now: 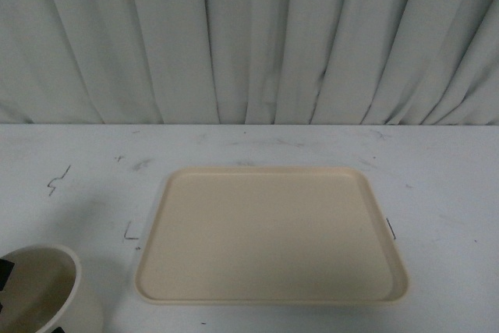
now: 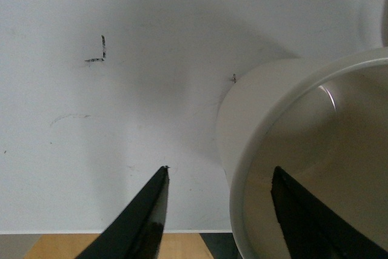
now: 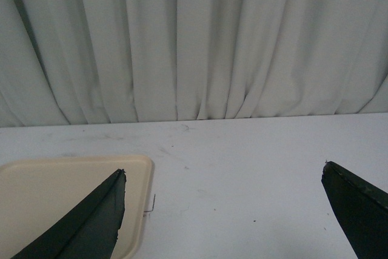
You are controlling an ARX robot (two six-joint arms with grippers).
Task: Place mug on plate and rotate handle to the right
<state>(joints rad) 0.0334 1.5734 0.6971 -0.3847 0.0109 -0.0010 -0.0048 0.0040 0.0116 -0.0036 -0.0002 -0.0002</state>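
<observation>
The cream-white mug [image 1: 48, 290] stands on the white table at the near left, apart from the plate's left edge. Its face print and black handle do not show. The plate [image 1: 273, 232], a beige rectangular tray, lies flat in the middle and holds nothing. In the left wrist view my left gripper [image 2: 222, 169] is open and straddles the mug's wall [image 2: 260, 107], with one finger inside the cup and one outside. My right gripper [image 3: 223, 168] is open and empty above bare table beside the plate's corner [image 3: 54, 186].
A pale pleated curtain [image 1: 249, 37] hangs behind the table. Small black corner marks [image 1: 130, 232] are drawn on the table around the plate. The table's near edge [image 2: 73, 232] shows just behind the left fingers.
</observation>
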